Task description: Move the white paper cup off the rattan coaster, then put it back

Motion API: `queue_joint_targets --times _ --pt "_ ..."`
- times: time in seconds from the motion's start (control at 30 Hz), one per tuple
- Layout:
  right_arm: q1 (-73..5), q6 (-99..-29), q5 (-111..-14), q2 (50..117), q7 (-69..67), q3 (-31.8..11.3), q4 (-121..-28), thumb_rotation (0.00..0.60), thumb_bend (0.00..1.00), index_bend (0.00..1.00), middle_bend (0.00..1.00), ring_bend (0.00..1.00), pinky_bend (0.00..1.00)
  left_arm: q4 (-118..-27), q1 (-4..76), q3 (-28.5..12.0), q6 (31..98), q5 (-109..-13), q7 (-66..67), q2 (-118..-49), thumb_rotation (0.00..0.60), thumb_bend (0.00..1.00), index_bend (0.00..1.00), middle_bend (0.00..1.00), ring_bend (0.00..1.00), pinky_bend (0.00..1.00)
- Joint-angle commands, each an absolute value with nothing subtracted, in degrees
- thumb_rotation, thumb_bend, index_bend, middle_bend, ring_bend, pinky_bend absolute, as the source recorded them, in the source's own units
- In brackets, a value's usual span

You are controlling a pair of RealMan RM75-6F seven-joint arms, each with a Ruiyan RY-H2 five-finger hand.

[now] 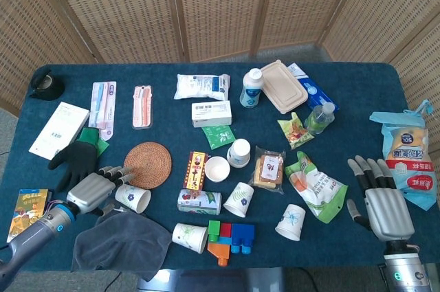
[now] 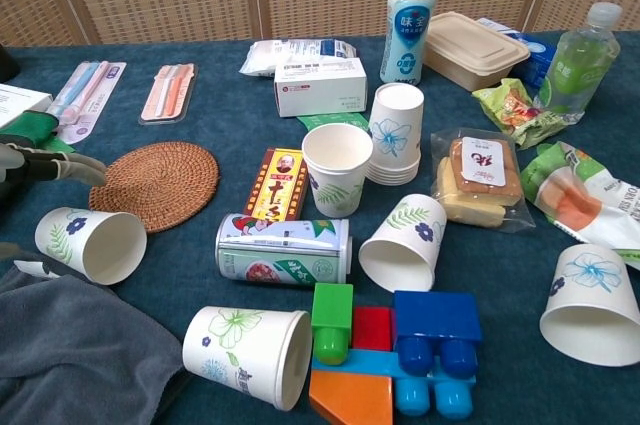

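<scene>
The round rattan coaster (image 1: 148, 164) (image 2: 155, 185) lies bare on the blue table, with no cup on it. A white paper cup (image 1: 133, 198) (image 2: 92, 244) with a blue flower print lies on its side just in front of the coaster, mouth towards me. My left hand (image 1: 93, 187) (image 2: 30, 167) hovers beside that cup at the coaster's left edge, fingers stretched out and apart, holding nothing. My right hand (image 1: 381, 199) hovers over the table's right front, fingers spread and empty; the chest view does not show it.
A grey cloth (image 1: 120, 240) lies right of the left forearm and a black glove (image 1: 75, 158) behind the hand. Right of the coaster are a red card box (image 1: 196, 170), a tipped can (image 1: 199, 202), several more paper cups, toy blocks (image 1: 230, 237) and snack packets.
</scene>
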State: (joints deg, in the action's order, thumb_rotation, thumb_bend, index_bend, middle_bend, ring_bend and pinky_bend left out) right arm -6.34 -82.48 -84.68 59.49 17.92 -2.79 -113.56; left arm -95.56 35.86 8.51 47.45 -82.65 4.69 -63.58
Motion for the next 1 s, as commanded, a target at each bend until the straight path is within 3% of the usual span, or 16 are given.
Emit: queue_joint_targets --times 0.03,0.47,0.73,1.0 --pt "-6.24 -82.61 -84.71 59.46 17.76 -2.76 -113.48 0.600 0.45 0.00 0.00 0.00 0.00 -95.25 35.54 7.97 47.56 -81.93 5.50 -64.33 0.600 0.45 0.07 0.00 0.00 0.11" --pt "-5.75 -83.01 -85.00 59.17 15.63 -2.64 -112.54 0.600 0.45 0.00 0.00 0.00 0.00 -95.96 35.54 7.01 45.71 -79.83 8.05 -65.96 0.600 0.45 0.12 0.00 0.00 0.12" --pt "-5.93 -82.47 -85.05 59.33 14.66 -2.62 -112.11 0.600 0.45 0.00 0.00 0.00 0.00 -95.53 34.67 6.85 46.57 -79.50 8.74 -66.20 0.600 0.45 0.20 0.01 0.00 0.13" --pt "-6.32 -81.66 -84.58 59.79 14.25 -2.73 -111.64 0.600 0.45 0.00 0.00 0.00 0.00 -95.11 34.13 6.41 47.02 -78.71 9.97 -66.92 0.600 0.45 0.20 0.02 0.00 0.15"
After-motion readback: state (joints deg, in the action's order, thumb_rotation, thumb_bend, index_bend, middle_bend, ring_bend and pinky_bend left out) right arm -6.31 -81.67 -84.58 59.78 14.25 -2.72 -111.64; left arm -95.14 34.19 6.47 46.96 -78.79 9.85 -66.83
